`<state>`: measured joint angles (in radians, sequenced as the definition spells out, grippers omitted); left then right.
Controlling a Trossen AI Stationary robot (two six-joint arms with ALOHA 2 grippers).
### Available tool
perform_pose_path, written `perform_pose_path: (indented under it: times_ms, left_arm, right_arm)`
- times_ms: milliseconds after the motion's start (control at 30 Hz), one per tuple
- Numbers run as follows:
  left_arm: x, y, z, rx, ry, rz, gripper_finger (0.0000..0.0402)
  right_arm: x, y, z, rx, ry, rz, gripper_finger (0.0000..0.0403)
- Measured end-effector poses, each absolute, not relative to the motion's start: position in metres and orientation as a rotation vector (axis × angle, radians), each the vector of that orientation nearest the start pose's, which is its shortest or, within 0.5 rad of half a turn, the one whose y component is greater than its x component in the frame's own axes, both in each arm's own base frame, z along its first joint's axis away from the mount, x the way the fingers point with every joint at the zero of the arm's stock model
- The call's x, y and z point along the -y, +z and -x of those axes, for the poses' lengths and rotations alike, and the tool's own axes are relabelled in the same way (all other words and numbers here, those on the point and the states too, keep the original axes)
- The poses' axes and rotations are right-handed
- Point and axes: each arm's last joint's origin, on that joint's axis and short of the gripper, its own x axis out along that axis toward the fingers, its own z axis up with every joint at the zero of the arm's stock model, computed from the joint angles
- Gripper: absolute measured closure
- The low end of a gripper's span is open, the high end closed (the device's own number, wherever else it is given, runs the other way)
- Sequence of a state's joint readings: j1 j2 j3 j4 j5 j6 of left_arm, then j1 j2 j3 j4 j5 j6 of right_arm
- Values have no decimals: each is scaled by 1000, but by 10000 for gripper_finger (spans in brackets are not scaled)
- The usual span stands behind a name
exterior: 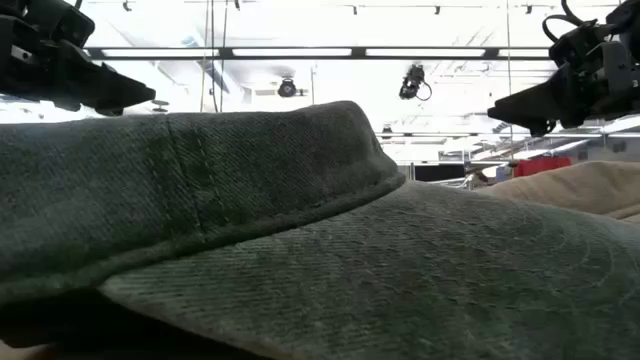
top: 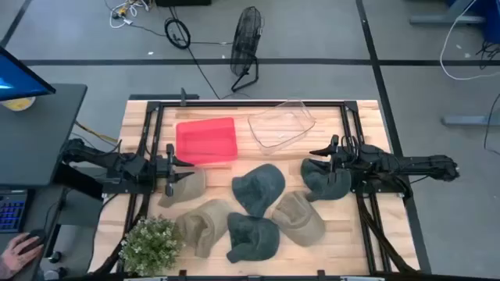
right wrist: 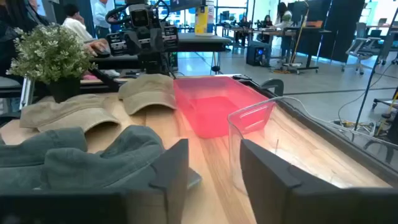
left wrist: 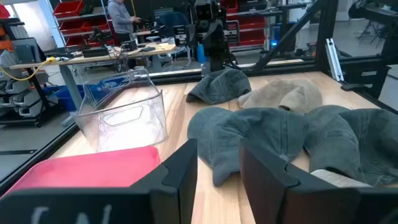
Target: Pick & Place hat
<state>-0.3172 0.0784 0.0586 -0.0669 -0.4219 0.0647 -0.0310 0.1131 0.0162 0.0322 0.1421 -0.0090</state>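
Several caps lie flat on the wooden table: a tan cap (top: 183,187) under my left gripper, a green cap (top: 326,179) under my right gripper, a green cap (top: 260,187) in the middle, and further tan (top: 297,217) and green (top: 251,236) caps nearer the front edge. The front green cap fills the low view (exterior: 250,230). My left gripper (top: 173,168) is open and empty, above the table at the left; it also shows in its wrist view (left wrist: 219,180). My right gripper (top: 324,156) is open and empty at the right, pointing toward the left edge (right wrist: 214,180).
A red bin (top: 207,140) and a clear plastic bin (top: 281,123) stand side by side at the back of the table. A potted plant (top: 152,243) stands at the front left corner. A black frame (top: 250,103) runs around the table. A person's hand (top: 19,248) rests at the left desk.
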Motion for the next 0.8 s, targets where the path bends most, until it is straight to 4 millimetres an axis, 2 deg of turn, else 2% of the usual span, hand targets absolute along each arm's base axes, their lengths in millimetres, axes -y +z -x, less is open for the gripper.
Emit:
perform_pose_path:
  times_ms: [267, 367, 467, 800]
  left_arm:
    - [19, 171, -96, -83, 104, -95, 280]
    - [19, 171, -96, -83, 104, -95, 280]
    - [19, 171, -96, -82, 104, -94, 280]
    - [18, 173, -96, -61, 121, -34, 280]
  right_arm:
    - [7, 163, -103, -64, -172, 12, 318]
    - [7, 163, -103, -63, -176, 4, 327]
    - [7, 163, -103, -61, -181, -9, 321]
    - [7, 165, -103, -47, -181, -23, 258]
